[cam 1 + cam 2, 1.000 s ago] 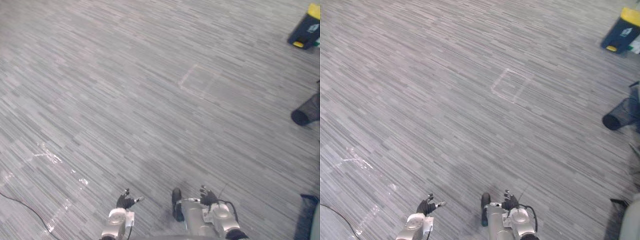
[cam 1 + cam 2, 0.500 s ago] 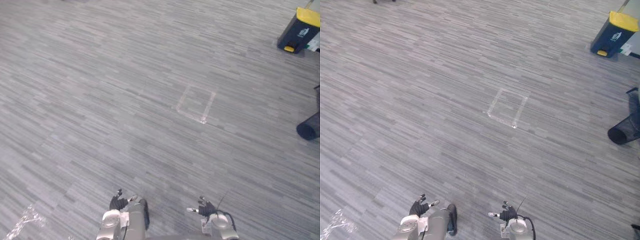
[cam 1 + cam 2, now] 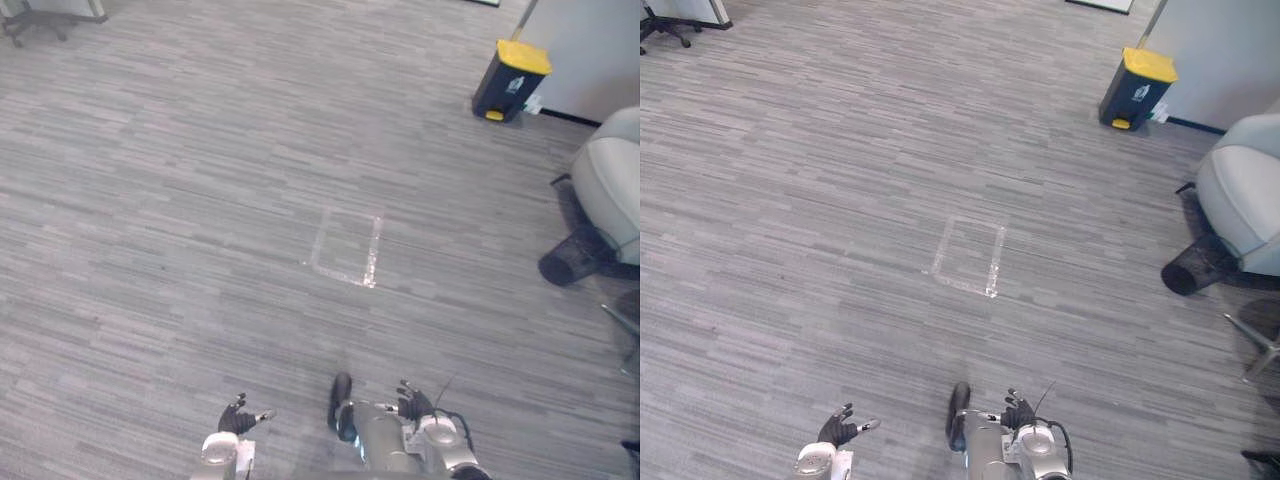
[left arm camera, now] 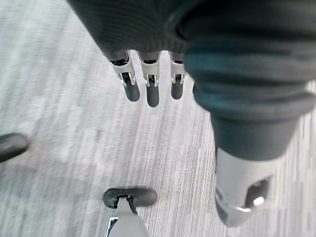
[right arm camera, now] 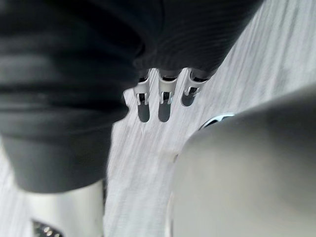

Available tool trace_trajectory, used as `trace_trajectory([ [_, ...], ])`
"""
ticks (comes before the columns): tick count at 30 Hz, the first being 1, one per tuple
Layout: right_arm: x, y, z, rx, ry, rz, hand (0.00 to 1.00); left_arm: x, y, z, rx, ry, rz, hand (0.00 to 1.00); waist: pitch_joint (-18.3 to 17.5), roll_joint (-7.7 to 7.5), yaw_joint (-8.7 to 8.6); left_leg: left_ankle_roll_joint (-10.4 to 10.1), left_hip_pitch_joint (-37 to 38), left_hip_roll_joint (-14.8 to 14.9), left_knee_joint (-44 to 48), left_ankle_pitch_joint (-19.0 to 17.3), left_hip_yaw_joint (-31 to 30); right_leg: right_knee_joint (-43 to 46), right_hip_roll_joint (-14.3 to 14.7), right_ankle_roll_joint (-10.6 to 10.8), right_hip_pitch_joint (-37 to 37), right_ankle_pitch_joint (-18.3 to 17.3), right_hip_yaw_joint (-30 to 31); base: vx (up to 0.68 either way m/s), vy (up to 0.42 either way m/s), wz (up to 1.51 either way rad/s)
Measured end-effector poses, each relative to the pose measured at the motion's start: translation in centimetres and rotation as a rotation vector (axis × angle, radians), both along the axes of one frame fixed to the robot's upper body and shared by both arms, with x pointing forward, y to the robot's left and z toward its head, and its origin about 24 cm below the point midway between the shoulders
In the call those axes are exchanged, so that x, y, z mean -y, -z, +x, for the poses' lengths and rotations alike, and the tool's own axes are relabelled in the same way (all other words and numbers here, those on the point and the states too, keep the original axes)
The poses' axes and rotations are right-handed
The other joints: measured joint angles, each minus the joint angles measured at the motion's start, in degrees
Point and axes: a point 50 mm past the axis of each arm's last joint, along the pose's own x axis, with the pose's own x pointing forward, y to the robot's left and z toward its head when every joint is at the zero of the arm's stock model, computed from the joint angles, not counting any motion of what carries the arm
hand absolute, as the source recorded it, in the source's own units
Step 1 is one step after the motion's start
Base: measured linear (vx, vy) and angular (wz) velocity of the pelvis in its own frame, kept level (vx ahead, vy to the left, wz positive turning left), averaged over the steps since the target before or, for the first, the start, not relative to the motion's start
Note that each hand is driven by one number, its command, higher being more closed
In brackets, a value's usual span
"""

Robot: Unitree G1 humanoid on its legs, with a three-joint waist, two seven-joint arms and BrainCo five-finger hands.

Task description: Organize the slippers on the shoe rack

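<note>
Where the slippers and the shoe rack stand cannot be told from here, and neither hand carries a slipper. The left hand (image 3: 238, 420) hangs low with its silver dark-tipped fingers (image 4: 152, 94) straight and relaxed, holding nothing. The right hand (image 3: 415, 403) is likewise slack, its fingers (image 5: 164, 108) straight and empty.

Under both lies grey streaked carpet (image 3: 180, 200), with a pale taped rectangle outline (image 3: 346, 247) ahead. Further off to the right are a dark blue bin with a yellow lid (image 3: 510, 78), a light grey padded chair (image 3: 612, 175), and a black mesh basket lying on its side (image 3: 572, 262) at the chair's foot.

The likely risks are heading off with no rack in sight, or veering right and knocking into the chair or the tipped basket.
</note>
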Motion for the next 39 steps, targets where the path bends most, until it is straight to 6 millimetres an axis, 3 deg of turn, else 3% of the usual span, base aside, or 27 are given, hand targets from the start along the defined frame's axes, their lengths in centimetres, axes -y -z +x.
trace_trajectory([
  [1,0.3,-0.1,0.0,0.003,0.018,0.002,0.0,0.0,0.0,0.1,0.004,-0.012,-0.006,0.0,0.29,0.76,-0.32,-3.51,-3.48,2.03,10.69,2.34,-1.43,-0.66,1.21,0.13,2.35,-1.9,0.24,0.8,-0.195,-0.37],
  [2,0.4,0.1,-0.5,-0.009,0.022,0.0,0.0,0.4,0.0,-0.1,0.003,-0.043,-0.027,0.0,0.76,2.24,-0.1,-6.85,-10.05,5.89,28.95,10.46,-4.7,-4.52,3.9,-0.96,8.26,-2.71,1.69,0.57,-0.123,-0.43],
  [4,0.2,0.3,-0.9,-0.022,0.024,0.001,0.0,0.4,0.0,-0.4,0.008,-0.066,-0.034,0.0,0.98,2.29,0.31,-6.65,-16.22,9.01,44.61,9.21,-4.99,-7.29,6.22,-2.46,13.92,-4.24,3.65,0.52,-0.025,-0.67],
  [6,-0.6,0.5,-1.3,-0.032,0.016,0.013,0.0,0.1,-0.3,-0.1,0.034,-0.066,-0.026,0.0,1.39,0.31,0.93,-4.21,-22.51,10.92,51.9,5.53,-2.25,-10.61,6.66,-2.59,20.64,-5.82,7.11,0.57,-0.008,-0.75],
  [8,-1.1,0.8,-1.8,-0.054,0.021,0.024,0.0,-0.2,-0.8,0.6,0.075,-0.076,-0.022,0.0,0.82,-0.83,2.34,-2.0,-30.0,10.29,45.62,0.93,0.57,-13.95,6.0,-1.49,25.44,-5.68,12.63,0.61,0.051,-1.1],
  [10,-1.3,0.8,-1.5,-0.056,0.019,0.027,0.0,-0.2,-1.1,1.0,0.098,-0.082,-0.022,0.0,1.22,-1.3,3.43,-1.47,-32.55,7.56,32.83,-0.6,0.24,-14.78,4.48,-0.26,27.43,-6.28,16.42,0.52,0.154,-1.25],
  [11,-1.3,0.9,-1.6,-0.07,0.02,0.027,0.0,-0.3,-1.2,1.3,0.108,-0.08,-0.021,0.0,1.61,-1.74,3.63,-1.5,-33.37,4.43,21.37,-0.09,-2.49,-15.7,2.79,0.9,29.17,-6.97,18.0,0.5,0.246,-1.12],
  [13,-1.0,1.0,-1.8,-0.076,0.034,0.023,0.0,0.0,-1.0,1.2,0.098,-0.079,-0.027,0.0,1.18,-0.89,3.68,-2.44,-33.33,0.76,1.66,6.46,-10.91,-16.92,0.94,3.15,31.27,-8.41,20.24,0.49,0.284,-1.02],
  [14,-0.5,1.2,-2.5,-0.092,0.044,0.012,0.0,0.2,-0.8,0.9,0.081,-0.081,-0.032,0.0,0.59,0.5,3.9,-4.65,-33.23,0.99,-0.18,14.25,-13.02,-17.39,1.16,4.85,32.41,-9.5,21.41,0.49,0.318,-1.08],
  [15,-0.9,1.2,-2.4,-0.093,0.045,0.02,0.0,-0.1,-0.7,0.8,0.07,-0.08,-0.021,0.0,0.45,-0.61,4.01,-1.23,-32.51,-0.65,1.28,14.81,-12.41,-16.95,-0.96,6.11,33.27,-10.34,22.36,0.6,0.389,-0.82],
  [17,-1.3,1.2,-2.4,-0.085,0.047,0.033,0.0,-0.6,-0.6,0.8,0.056,-0.06,0.001,0.0,-0.12,-1.74,3.5,0.48,-32.38,-2.18,3.95,10.88,-10.81,-11.06,-3.11,6.61,30.98,-10.59,22.7,0.52,0.356,-0.44],
  [19,-1.0,1.3,-2.6,-0.091,0.065,0.035,0.0,-0.8,-0.4,0.5,0.036,-0.05,0.008,0.0,0.02,-2.11,4.14,2.7,-29.1,-2.91,6.25,7.37,-7.43,2.32,-4.06,8.04,27.21,-11.01,23.77,0.41,0.315,-0.58],
  [20,-0.9,1.3,-2.6,-0.089,0.063,0.034,0.0,-1.0,-0.2,0.0,0.016,-0.049,0.015,0.0,-0.03,-2.3,4.09,3.58,-25.88,-3.51,5.51,5.75,-5.73,11.96,-5.04,11.07,23.47,-9.49,23.62,0.31,0.276,-0.62],
  [21,-0.9,1.2,-2.5,-0.085,0.059,0.034,0.0,-1.2,0.0,-0.5,0.0,-0.046,0.021,0.0,0.06,-2.15,3.89,3.96,-23.2,-3.9,4.75,4.57,-4.36,20.04,-5.81,12.41,20.64,-8.78,22.96,0.38,0.31,-0.64],
  [22,-0.9,1.1,-2.2,-0.071,0.057,0.034,0.0,-1.2,0.2,-0.8,-0.018,-0.039,0.026,0.0,0.07,-2.13,3.54,4.47,-19.83,-4.47,3.32,3.56,-3.44,28.04,-7.04,11.64,16.91,-9.23,19.57,0.46,0.322,-0.48],
  [24,-0.8,0.9,-1.8,-0.063,0.052,0.029,0.0,-1.2,0.4,-1.2,-0.042,-0.019,0.032,0.0,0.28,-1.68,3.25,4.77,-13.84,-4.98,-1.16,3.35,-2.04,33.51,-8.71,8.29,12.56,-11.96,12.04,0.39,0.183,-0.37],
  [27,-0.7,0.7,-1.3,-0.044,0.05,0.026,0.0,-1.3,0.4,-1.1,-0.043,-0.021,0.032,0.0,0.49,-1.78,2.44,5.16,-8.31,-3.96,-5.54,3.08,-1.77,24.88,-5.8,6.55,7.59,-14.58,4.11,0.41,0.063,-0.1],
  [28,-0.5,0.7,-1.2,-0.041,0.049,0.019,0.0,-1.0,0.5,-1.2,-0.048,-0.017,0.023,0.0,0.68,-1.54,2.02,5.01,-6.41,-3.11,-7.45,2.99,-1.59,11.28,-3.05,6.41,6.06,-12.83,2.38,0.36,0.004,0.05],
  [29,-0.5,0.7,-1.2,-0.041,0.049,0.019,0.0,-1.0,0.5,-1.2,-0.049,-0.016,0.022,0.0,0.67,-1.54,1.94,4.79,-6.16,-3.11,-7.78,2.85,-1.57,8.76,-2.71,6.51,6.03,-11.91,2.18,0.37,-0.008,0.08],
  [30,-0.5,0.7,-1.3,-0.045,0.05,0.018,0.0,-0.9,0.5,-1.2,-0.049,-0.013,0.019,0.0,0.63,-1.95,1.56,4.11,-5.38,-3.48,-8.86,2.45,-1.52,0.44,-1.81,6.31,6.29,-7.54,2.01,0.29,-0.052,0.14],
  [31,-0.5,0.9,-1.6,-0.057,0.057,0.021,0.0,-1.1,0.4,-1.1,-0.047,-0.008,0.026,0.0,0.59,-3.16,1.25,2.41,-4.05,-4.8,-9.06,0.72,-2.27,-5.33,-1.83,5.4,6.1,-1.33,3.16,0.38,-0.083,0.14],
  [32,-0.2,0.7,-1.3,-0.046,0.055,0.015,0.0,-1.1,0.6,-1.3,-0.059,-0.007,0.026,0.0,0.9,-3.22,0.71,1.71,-2.31,-4.65,-8.31,-1.31,-2.93,-3.06,-1.19,2.09,6.17,2.23,4.93,0.46,-0.107,-0.02],
  [34,0.2,0.7,-1.4,-0.047,0.063,0.005,0.0,-0.1,0.8,-1.6,-0.067,-0.001,0.005,0.0,0.15,-0.83,0.58,1.54,-3.33,-3.08,-3.3,-1.56,-3.98,-2.13,-0.66,2.53,6.77,-1.05,4.31,0.48,-0.134,-0.04],
  [36,1.0,0.7,-1.7,-0.05,0.101,0.0,0.0,0.9,0.6,-1.0,-0.044,-0.005,-0.025,0.0,0.0,1.3,0.29,0.46,-9.62,-0.16,12.68,-2.13,-5.43,-5.01,1.2,2.29,10.39,-2.59,3.85,0.45,-0.134,0.13],
  [37,1.1,0.7,-1.8,-0.053,0.099,-0.004,0.0,0.8,0.4,-0.8,-0.03,-0.023,-0.027,0.0,0.04,2.08,0.41,-1.23,-12.46,1.89,21.32,-1.0,-5.29,-6.3,2.35,1.65,12.56,-3.03,3.72,0.44,-0.069,-0.09],
  [38,1.1,0.7,-2.1,-0.06,0.094,-0.009,0.0,1.0,0.3,-0.7,-0.018,-0.032,-0.034,0.0,0.08,2.23,0.64,-3.04,-16.17,4.93,31.89,1.96,-5.28,-7.54,3.83,0.35,15.55,-3.83,4.64,0.43,-0.045,-0.4],
  [39,1.0,0.7,-2.3,-0.058,0.089,-0.01,0.0,1.0,0.2,-0.6,-0.006,-0.032,-0.033,0.0,0.01,2.14,1.01,-2.99,-18.37,7.11,38.46,1.57,-4.48,-8.29,4.74,-0.35,17.98,-4.75,5.68,0.43,0.006,-0.6],
])
